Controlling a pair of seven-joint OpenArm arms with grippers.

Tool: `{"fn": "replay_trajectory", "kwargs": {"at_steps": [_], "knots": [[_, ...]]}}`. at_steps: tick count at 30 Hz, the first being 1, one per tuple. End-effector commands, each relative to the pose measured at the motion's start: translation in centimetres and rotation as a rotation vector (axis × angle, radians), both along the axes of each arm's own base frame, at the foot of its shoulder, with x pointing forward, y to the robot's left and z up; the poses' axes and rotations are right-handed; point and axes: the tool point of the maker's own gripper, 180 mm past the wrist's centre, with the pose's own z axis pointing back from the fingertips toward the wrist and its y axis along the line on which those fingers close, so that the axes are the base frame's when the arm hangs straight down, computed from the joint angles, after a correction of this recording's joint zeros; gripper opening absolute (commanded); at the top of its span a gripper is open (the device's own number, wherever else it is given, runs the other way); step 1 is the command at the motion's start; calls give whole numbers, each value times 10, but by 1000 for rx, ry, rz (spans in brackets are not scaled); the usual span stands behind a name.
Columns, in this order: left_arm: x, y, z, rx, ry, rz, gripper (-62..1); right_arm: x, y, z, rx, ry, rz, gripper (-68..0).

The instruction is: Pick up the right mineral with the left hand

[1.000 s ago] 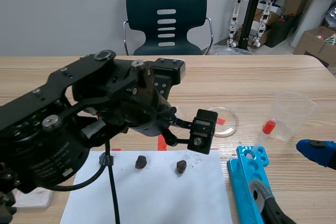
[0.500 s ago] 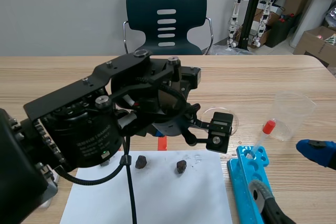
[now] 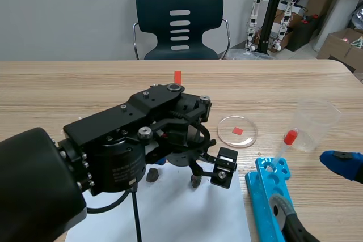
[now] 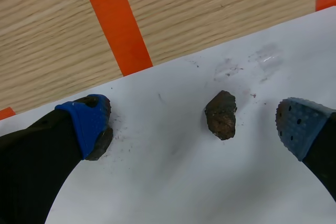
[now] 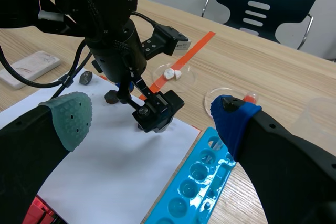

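You're at the pre-grasp: your left fingers [image 4: 84,124] stand open astride the right mineral [image 4: 220,115], which lies off-centre on the paper [image 4: 173,182], so next centre, lower and close on it, while your right fingers [image 5: 65,116] hang open.

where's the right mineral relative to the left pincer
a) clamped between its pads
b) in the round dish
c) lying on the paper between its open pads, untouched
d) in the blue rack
c: in the left wrist view the open left pincer straddles the mineral, which lies on the paper with a gap to each side.
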Motion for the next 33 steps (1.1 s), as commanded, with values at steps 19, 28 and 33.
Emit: {"fn": "replay_trajectory", "kwargs": {"at_steps": [19, 28, 33], "knots": [[-7, -8, -12, 69, -4, -66, 14, 5, -2, 7, 5, -37, -6, -201], [-9, -15, -13, 70, -21, -89, -32, 5, -2, 7, 5, -37, -6, -201], [-10, -15, -14, 70, -16, -93, -243, 5, -2, 7, 5, -37, -6, -201]]}}
